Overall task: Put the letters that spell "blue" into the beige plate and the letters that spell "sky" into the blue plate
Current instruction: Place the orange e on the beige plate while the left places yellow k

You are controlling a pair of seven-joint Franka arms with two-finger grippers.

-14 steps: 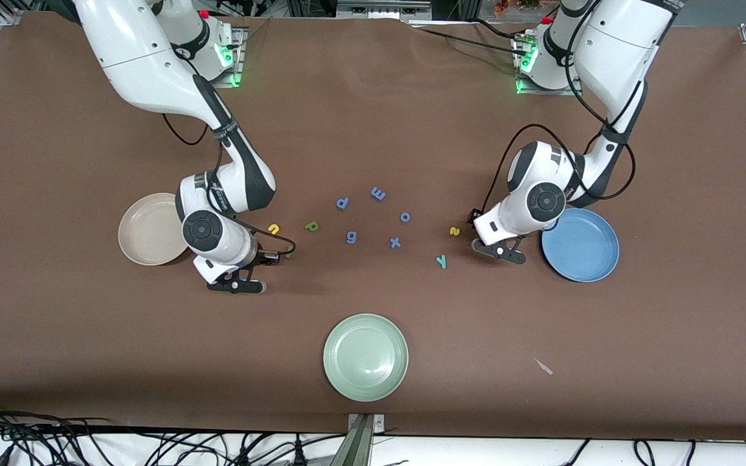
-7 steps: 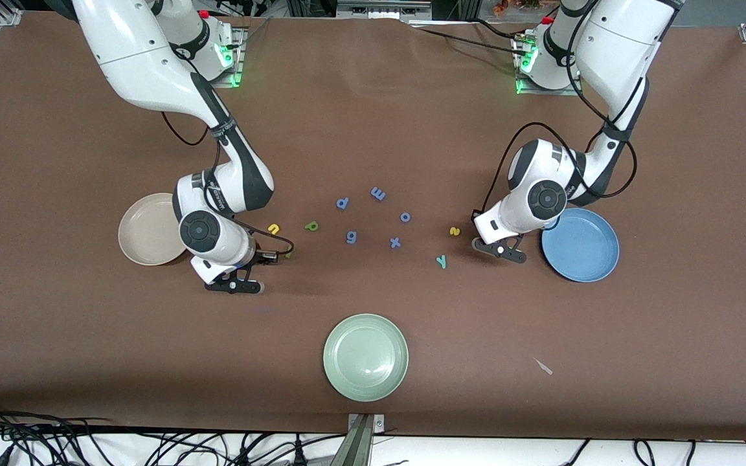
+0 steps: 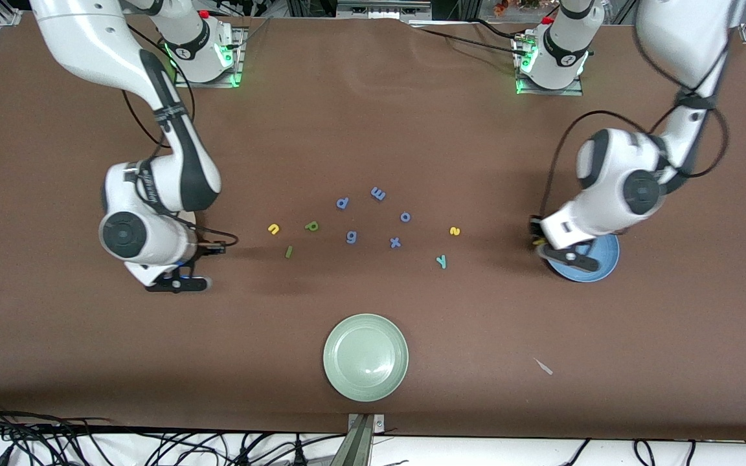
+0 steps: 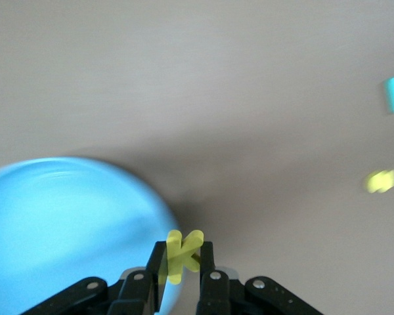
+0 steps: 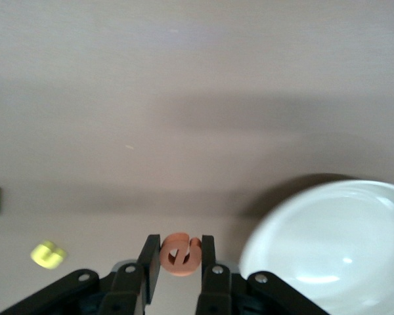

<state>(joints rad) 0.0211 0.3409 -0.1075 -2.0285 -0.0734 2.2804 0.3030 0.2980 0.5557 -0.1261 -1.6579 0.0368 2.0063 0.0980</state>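
Front view: left gripper, up in the air over the rim of the blue plate at the left arm's end of the table; right gripper, up in the air by the spot where the beige plate stands, that plate being hidden in this view under the right arm. Loose on the table between the arms: yellow u, green b, dark green l, yellow s, teal y, with five periwinkle letters among them, which are not part of the task. Pale green plate, nearest the front camera, nothing in it. Left wrist view: fingers closed tight on the yellow k, held over the edge of the blue plate; as far as it shows, the plate holds no letter. Right wrist view: fingers pinched on the orange e, just beside the beige plate, whose visible part is bare. Progress, as judged: no letter delivered yet; two in hand and close to release; b, l and u remain for beige, s and y for blue.
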